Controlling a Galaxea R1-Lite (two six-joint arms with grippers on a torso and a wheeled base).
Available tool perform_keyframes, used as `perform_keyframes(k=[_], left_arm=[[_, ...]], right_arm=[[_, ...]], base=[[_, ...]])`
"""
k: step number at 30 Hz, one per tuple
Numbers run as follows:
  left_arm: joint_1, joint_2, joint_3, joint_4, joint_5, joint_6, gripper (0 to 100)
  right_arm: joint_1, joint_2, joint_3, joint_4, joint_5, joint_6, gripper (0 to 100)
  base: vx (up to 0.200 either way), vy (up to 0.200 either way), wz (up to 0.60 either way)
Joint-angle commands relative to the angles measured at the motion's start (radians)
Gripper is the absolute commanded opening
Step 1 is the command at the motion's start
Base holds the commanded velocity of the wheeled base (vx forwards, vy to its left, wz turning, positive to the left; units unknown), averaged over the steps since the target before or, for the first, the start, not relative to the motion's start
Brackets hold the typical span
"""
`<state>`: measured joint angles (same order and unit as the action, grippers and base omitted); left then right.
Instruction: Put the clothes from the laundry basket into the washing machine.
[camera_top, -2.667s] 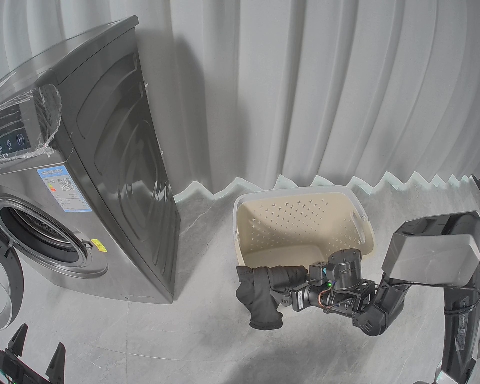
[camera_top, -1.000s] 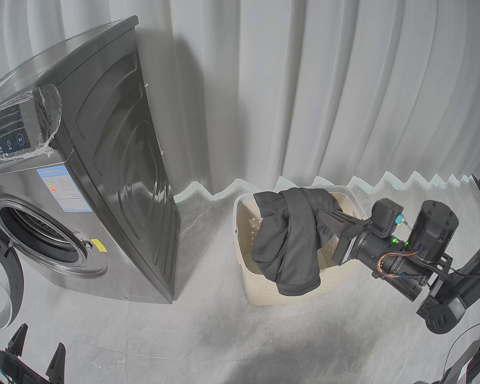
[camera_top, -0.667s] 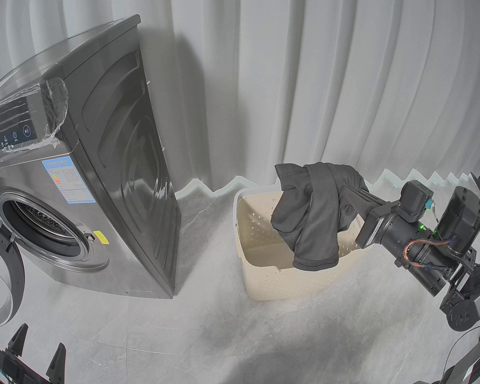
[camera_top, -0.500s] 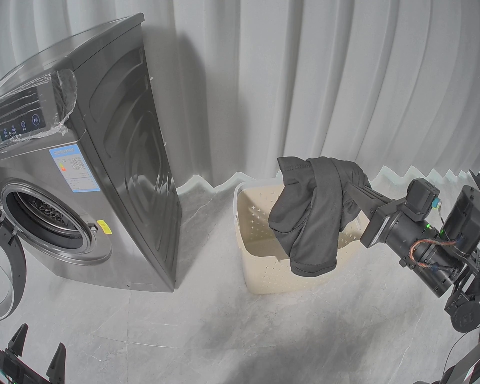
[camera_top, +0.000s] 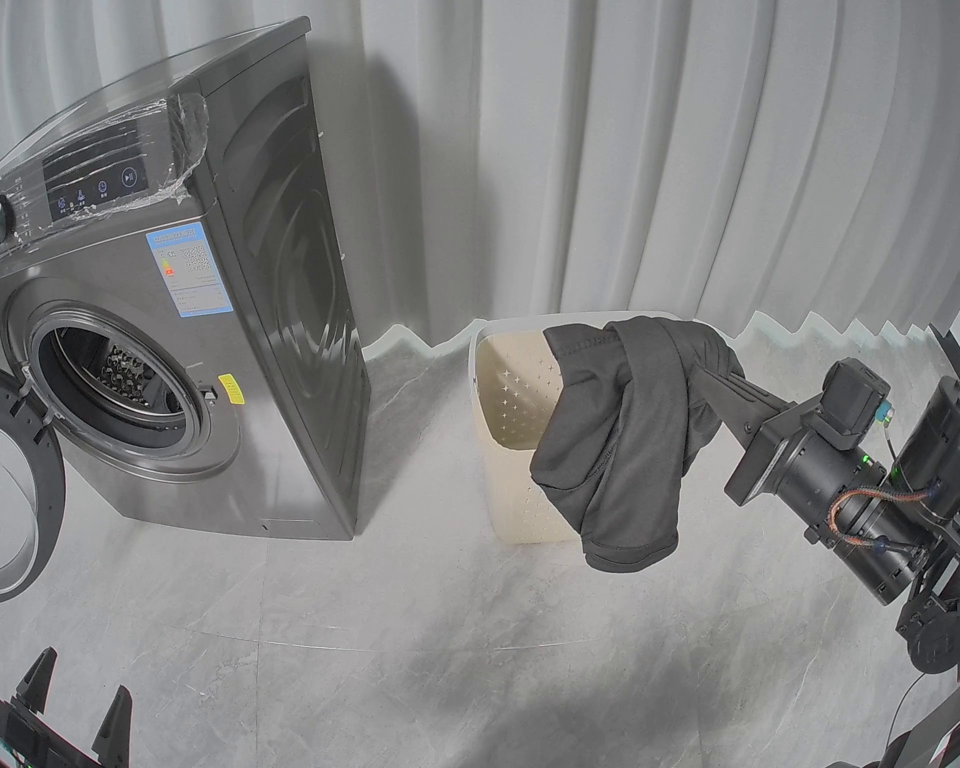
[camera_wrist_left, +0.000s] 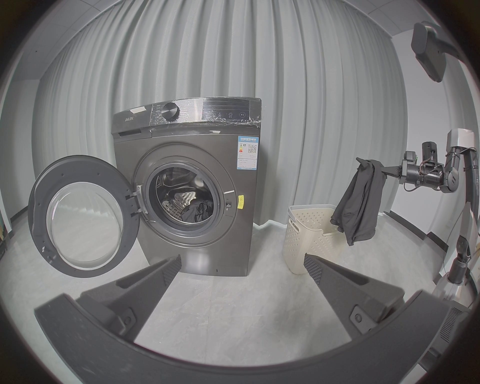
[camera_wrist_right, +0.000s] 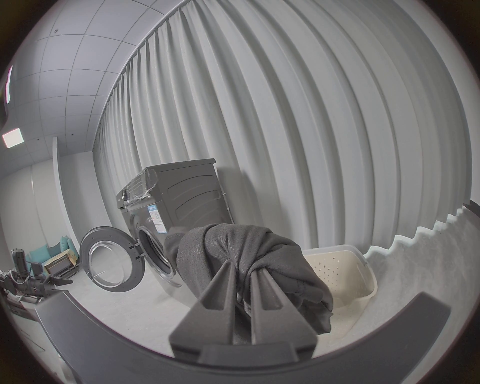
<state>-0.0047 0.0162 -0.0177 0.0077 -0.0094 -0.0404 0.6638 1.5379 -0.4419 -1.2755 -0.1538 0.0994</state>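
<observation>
Right gripper (camera_top: 712, 383) is clamped on the dark grey garment (camera_top: 620, 440), which dangles in the air beside the laundry basket (camera_top: 505, 420). Left gripper (camera_wrist_left: 242, 261) sits high, jaws wide, empty. Probably best to carry it high and poke it well inside the washing machine (camera_top: 270, 300) drum before letting go.

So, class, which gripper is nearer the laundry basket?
Right. The right gripper holds the dark garment raised just beside the laundry basket; the left gripper sits far off, high over the floor.
</observation>
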Motion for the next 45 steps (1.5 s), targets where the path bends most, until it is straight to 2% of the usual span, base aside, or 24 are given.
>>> perform_keyframes(k=[1,45], left_arm=[[0.0,-0.016,0.015,0.0,0.0,-0.001,100],[0.0,-0.016,0.015,0.0,0.002,-0.009,100]], right_arm=[[-0.001,-0.004,0.003,0.001,-0.001,0.0,0],[0.017,0.019,0.014,-0.002,0.0,0.002,0]], base=[[0.0,0.0,0.0],[0.0,0.195,0.0]])
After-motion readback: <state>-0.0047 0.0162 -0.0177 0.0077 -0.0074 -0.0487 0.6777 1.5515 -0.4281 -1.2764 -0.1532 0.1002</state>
